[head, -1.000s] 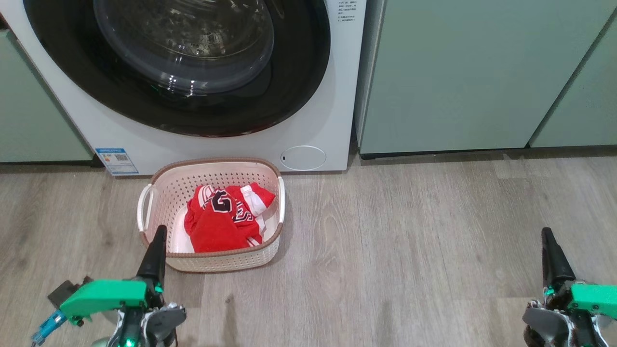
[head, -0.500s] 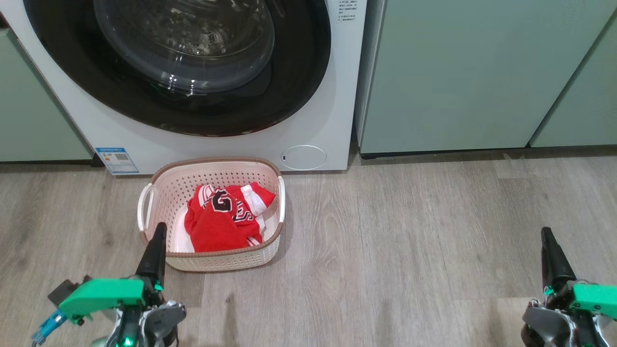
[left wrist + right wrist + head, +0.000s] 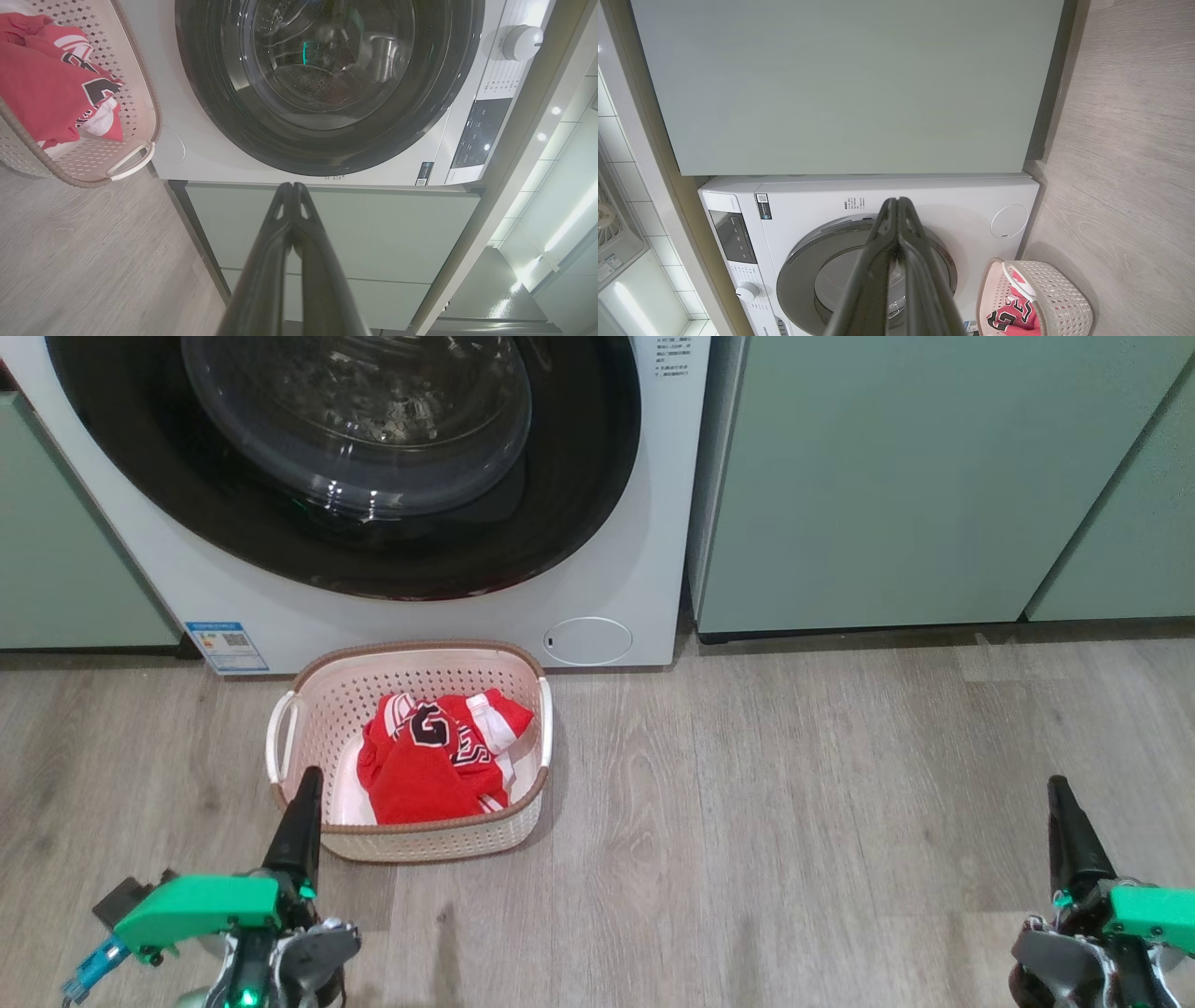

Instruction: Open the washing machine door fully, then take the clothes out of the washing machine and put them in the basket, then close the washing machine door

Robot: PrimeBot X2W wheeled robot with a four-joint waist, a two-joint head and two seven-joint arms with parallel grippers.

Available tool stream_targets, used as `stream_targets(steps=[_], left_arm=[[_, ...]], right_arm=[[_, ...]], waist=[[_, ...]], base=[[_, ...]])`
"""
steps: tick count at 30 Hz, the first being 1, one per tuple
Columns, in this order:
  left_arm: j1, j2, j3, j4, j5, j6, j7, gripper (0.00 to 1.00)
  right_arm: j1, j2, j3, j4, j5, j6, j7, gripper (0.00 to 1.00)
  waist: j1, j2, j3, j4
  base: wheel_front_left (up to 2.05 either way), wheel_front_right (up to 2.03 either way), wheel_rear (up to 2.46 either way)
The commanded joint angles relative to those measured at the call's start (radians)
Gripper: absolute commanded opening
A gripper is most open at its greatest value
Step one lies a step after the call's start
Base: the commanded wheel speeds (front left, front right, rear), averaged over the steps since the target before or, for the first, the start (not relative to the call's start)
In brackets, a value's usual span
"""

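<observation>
Washing machine door (image 3: 583,495) closed flush on the washing machine (image 3: 607,579). Basket (image 3: 420,845) on the floor just before the machine, long axis parallel to its front, mouth up; red clothes (image 3: 425,765) heaped inside. Left gripper (image 3: 310,777) and right gripper (image 3: 1057,784) pinched together, empty, fingers pointing toward the machine.

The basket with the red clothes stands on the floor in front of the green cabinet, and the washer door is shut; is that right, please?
Not quite: the basket stands in front of the washer, not the cabinet, as the head view shows. The rest holds: the clothes lie in it, it is on the floor, and the door is shut.
</observation>
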Motion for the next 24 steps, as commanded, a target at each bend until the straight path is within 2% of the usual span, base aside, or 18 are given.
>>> stream_targets(steps=[1, 24], left_arm=[[-0.055, 0.005, 0.032, -0.036, -0.005, 0.001, 0.006, 0.00], [-0.055, 0.005, 0.032, -0.036, -0.005, 0.001, 0.006, 0.00]], right_arm=[[-0.046, -0.006, 0.024, -0.042, 0.006, -0.001, 0.006, 0.00], [-0.046, -0.006, 0.024, -0.042, 0.006, -0.001, 0.006, 0.00]], waist=[[0.0000, 0.0000, 0.000, 0.000], [0.0000, 0.0000, 0.000, 0.000]], base=[[0.00, 0.00, 0.00], [0.00, 0.00, 0.00]])
